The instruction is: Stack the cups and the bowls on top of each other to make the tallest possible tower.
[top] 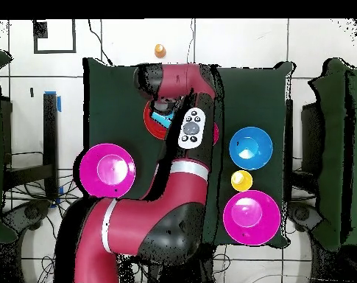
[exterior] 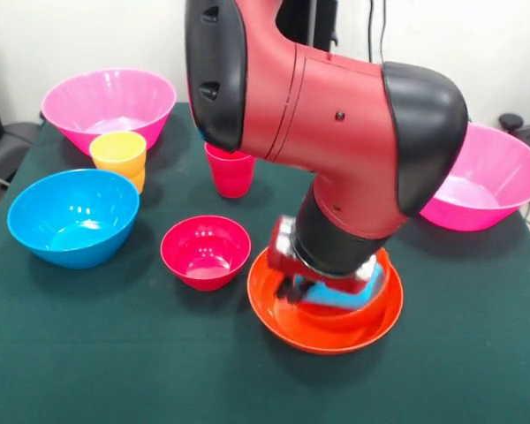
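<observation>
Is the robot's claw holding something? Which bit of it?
Yes. The claw is down in the wide orange bowl holding a blue cup, but the arm hides which bit of it.

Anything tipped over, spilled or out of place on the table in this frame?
Nothing stands out. The bowls and cups sit upright on the table. The gripper is down in the wide orange bowl at a blue cup.

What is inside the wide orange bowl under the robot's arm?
A blue object lies in the orange bowl, with the gripper down on it. The arm hides most of it, so its shape and the jaws cannot be seen.
</observation>
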You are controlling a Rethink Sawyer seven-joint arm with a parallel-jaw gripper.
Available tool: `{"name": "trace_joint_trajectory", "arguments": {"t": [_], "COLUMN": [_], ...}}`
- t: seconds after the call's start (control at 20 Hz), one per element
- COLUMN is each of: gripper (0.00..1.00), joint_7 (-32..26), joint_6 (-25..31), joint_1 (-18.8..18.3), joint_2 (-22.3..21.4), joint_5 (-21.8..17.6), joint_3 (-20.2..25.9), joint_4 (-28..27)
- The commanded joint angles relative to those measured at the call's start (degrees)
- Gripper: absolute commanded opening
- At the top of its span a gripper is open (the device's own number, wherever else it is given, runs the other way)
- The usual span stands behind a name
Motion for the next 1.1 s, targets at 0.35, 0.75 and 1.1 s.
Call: {"name": "trace_joint_trajectory", "arguments": {"t": [0.35,0.75,1.1], "gripper": [0.00,0.00,1.00], "joint_7": [-3.7,-4.6,-2.5], "joint_6": [26.0,25.5,-0.3], "joint_1": [2.0,1.5,0.7], "joint_2": [6.4,7.1,2.5], "joint_5": [-3.8,-3.4,-0.8], "joint_3": [-1.7,-1.7,4.6], "joint_4": [-7.4,-8.6,2.4]}}
